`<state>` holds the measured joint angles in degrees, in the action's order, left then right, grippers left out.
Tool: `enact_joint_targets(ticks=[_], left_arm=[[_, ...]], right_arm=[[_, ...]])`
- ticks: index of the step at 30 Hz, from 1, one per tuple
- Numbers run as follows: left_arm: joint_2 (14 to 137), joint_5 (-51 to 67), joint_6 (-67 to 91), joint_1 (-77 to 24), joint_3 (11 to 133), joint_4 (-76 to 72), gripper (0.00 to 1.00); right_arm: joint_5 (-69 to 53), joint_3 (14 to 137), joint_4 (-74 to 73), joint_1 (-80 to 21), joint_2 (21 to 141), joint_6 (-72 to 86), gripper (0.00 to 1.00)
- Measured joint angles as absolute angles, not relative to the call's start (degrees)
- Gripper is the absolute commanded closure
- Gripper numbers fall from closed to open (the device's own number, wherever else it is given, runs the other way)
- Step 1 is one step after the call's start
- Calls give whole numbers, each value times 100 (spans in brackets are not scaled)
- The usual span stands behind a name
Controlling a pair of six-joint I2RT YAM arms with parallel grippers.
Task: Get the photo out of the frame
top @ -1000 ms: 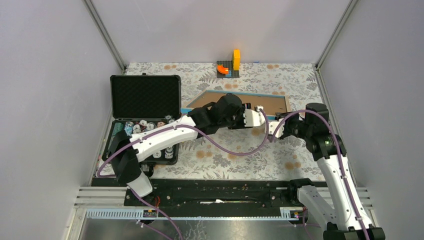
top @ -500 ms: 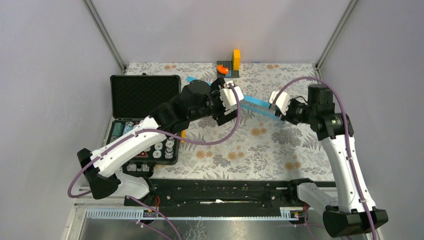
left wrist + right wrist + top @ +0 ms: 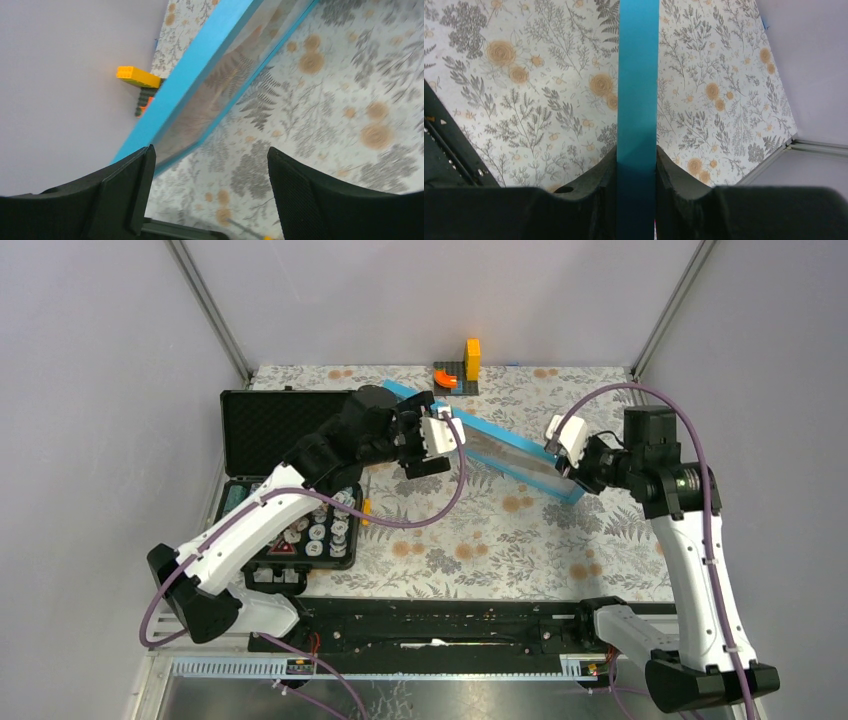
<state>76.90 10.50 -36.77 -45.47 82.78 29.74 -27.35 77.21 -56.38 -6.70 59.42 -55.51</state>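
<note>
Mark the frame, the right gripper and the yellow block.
frame (image 3: 505, 452), top external view, glazed front face.
right gripper (image 3: 637, 159), right wrist view, midway between fingertips clamping the blue edge.
yellow block (image 3: 472, 358), top external view, its middle.

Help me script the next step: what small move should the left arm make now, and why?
Probably shift the left gripper sideways until the edge of the frame sits between its open fingers. The right gripper alone is clamped on the tilted, raised frame, and in the left wrist view the frame runs past one finger, not between them.
</note>
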Motion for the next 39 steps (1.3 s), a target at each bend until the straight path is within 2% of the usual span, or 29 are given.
enact_joint_targets(ticks=[8,14,16,22,24,25,27,29,36,39], left_arm=[[7819,1533,-5612,-4069,8296,3323,17],[8132,1737,-6250,-3999,8368,3424,22],[8246,1739,-6364,-4027,8427,3452,30],[8541,1747,-6556,-4195,8687,3684,64],[8578,1758,-6584,-4237,8742,3758,74],[8578,1758,-6641,-4261,8744,3791,78],[8578,1778,-6720,-4296,8766,3983,89],[8586,1774,-6702,-4322,8805,4108,99],[8829,1806,-6539,-4346,9150,4613,100],[8908,1828,-6429,-4346,9308,4742,100]], right_arm=[[-2685,7459,-5977,-670,5356,-6047,100],[-2641,7203,-5979,-668,5085,-6425,100],[-2639,7161,-5979,-668,5033,-6536,100],[-2637,7059,-5948,-668,4941,-6733,99],[-2628,7057,-5944,-666,4939,-6755,91],[-2604,7057,-5944,-666,4941,-6775,82],[-2554,7052,-5935,-663,4947,-6849,58],[-2521,7052,-5948,-663,4963,-6906,43],[-2674,7109,-5905,-666,5179,-6670,22],[-2779,7161,-5819,-666,5299,-6504,17]])
